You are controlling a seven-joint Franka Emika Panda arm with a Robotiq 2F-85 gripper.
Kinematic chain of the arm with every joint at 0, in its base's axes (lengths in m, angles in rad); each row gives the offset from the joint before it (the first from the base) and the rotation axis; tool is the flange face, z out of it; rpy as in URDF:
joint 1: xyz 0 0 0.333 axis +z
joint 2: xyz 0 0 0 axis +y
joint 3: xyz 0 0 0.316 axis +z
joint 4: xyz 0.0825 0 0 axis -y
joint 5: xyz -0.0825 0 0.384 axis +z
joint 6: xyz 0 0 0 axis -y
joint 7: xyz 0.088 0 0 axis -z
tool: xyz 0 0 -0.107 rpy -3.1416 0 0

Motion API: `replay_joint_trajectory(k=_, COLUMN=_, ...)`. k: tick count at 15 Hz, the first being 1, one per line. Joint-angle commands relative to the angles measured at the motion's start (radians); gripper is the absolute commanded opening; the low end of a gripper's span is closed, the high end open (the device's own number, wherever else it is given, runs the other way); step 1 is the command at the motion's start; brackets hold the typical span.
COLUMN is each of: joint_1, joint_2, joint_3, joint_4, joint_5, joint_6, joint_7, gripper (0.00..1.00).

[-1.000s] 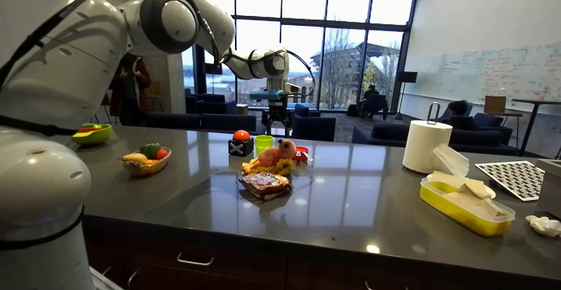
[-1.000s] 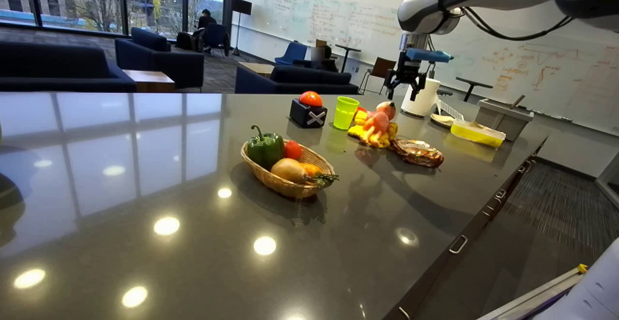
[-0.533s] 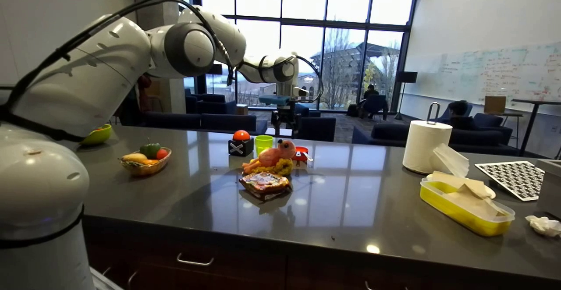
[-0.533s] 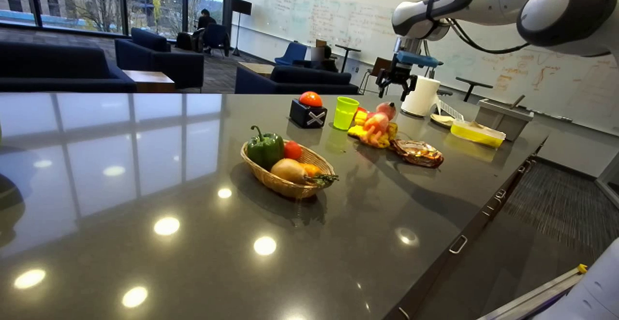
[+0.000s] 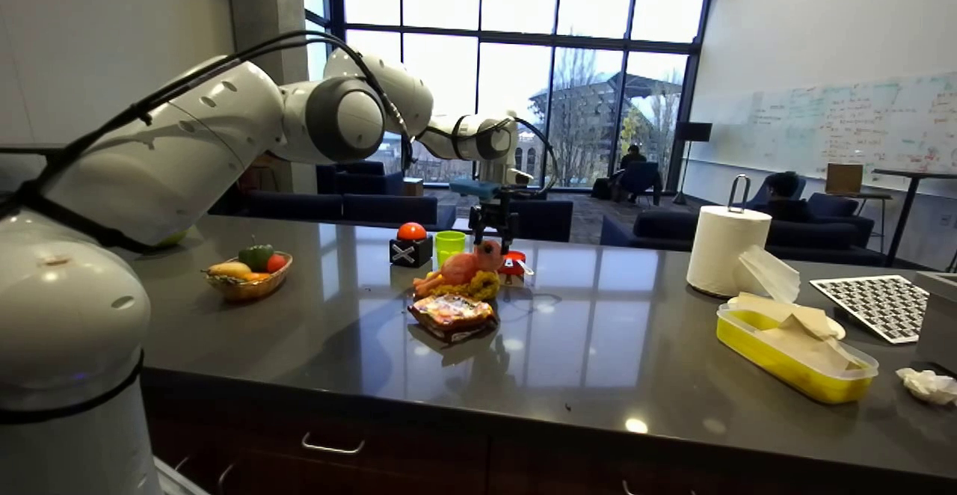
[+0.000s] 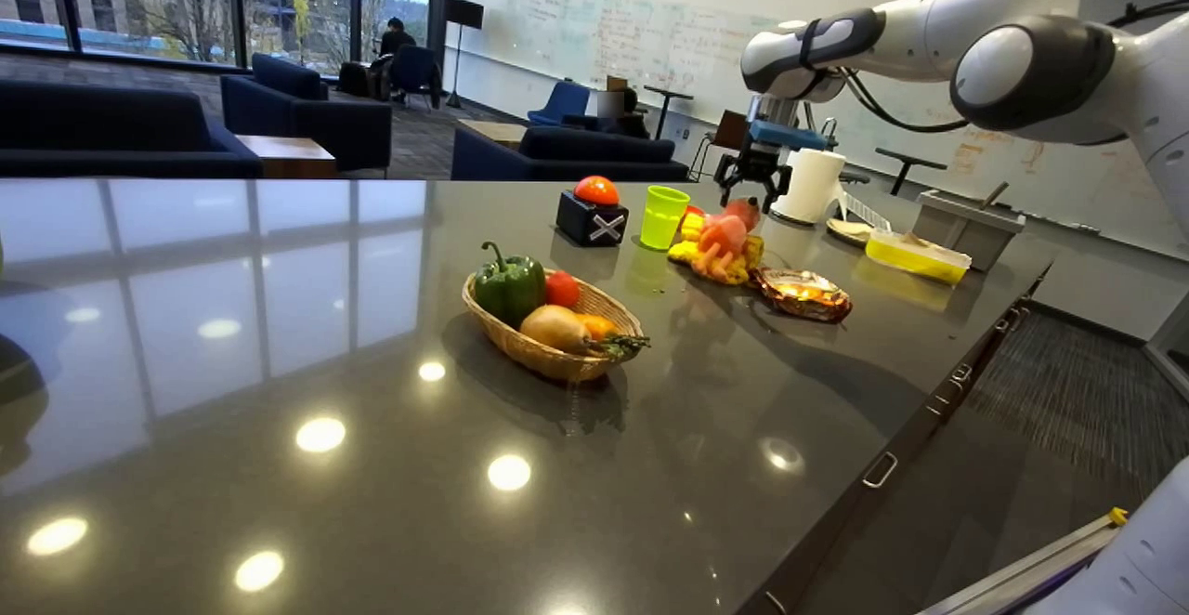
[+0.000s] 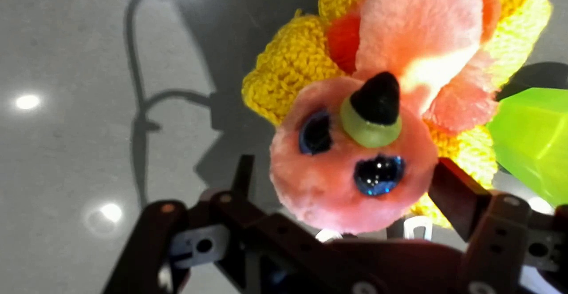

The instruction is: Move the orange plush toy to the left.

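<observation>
The orange plush toy [image 5: 460, 267], with a round pinkish-orange head, a dark-tipped beak and shiny eyes, lies on a yellow knitted piece [image 5: 484, 286] on the grey counter. It shows in both exterior views [image 6: 723, 242] and fills much of the wrist view [image 7: 412, 27]. My gripper [image 5: 493, 244] is open right above its head, also in an exterior view [image 6: 745, 204]. In the wrist view the head lies between the open jaws of the gripper [image 7: 344, 163]. The right finger [image 7: 459, 196] appears at the head's edge; a gap shows beside the left finger [image 7: 243, 174]. Contact is unclear.
A shiny wrapped packet [image 5: 452, 315] lies in front of the toy. A green cup [image 6: 664, 217] and a black box with an orange dome [image 6: 594, 215] stand close by. A vegetable basket [image 5: 258, 286], paper roll [image 5: 727, 252] and yellow container [image 5: 792, 364] stand farther off.
The arm has come down steadily, and my gripper has moved from above the toy down to its head. The jaws stay open. The toy and other objects have not moved.
</observation>
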Motion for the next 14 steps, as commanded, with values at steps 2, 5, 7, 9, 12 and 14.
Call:
replay_joint_trajectory(k=2, joint_1=-0.011, joint_2=0.068, joint_3=0.006, joint_4=0.093, joint_5=0.021, joint_6=-0.070, joint_7=0.015, gripper=0.97)
replay_joint_trajectory(k=5, joint_1=-0.006, joint_2=0.072, joint_3=0.011, joint_4=0.106, joint_5=0.021, joint_6=-0.087, joint_7=0.022, gripper=0.71)
replay_joint_trajectory(k=7, joint_1=0.000, joint_2=0.065, joint_3=0.014, joint_4=0.110, joint_5=0.019, joint_6=-0.095, joint_7=0.027, gripper=0.57)
replay_joint_trajectory(k=9, joint_1=0.005, joint_2=0.049, joint_3=0.021, joint_4=0.110, joint_5=0.025, joint_6=-0.110, joint_7=0.024, gripper=0.42)
replay_joint_trajectory(k=12, joint_1=0.030, joint_2=0.012, joint_3=0.025, joint_4=0.094, joint_5=0.026, joint_6=-0.142, joint_7=0.037, gripper=0.31)
replay_joint_trajectory(k=14, joint_1=0.050, joint_2=-0.016, joint_3=0.026, joint_4=0.079, joint_5=0.021, joint_6=-0.169, joint_7=0.060, gripper=0.25)
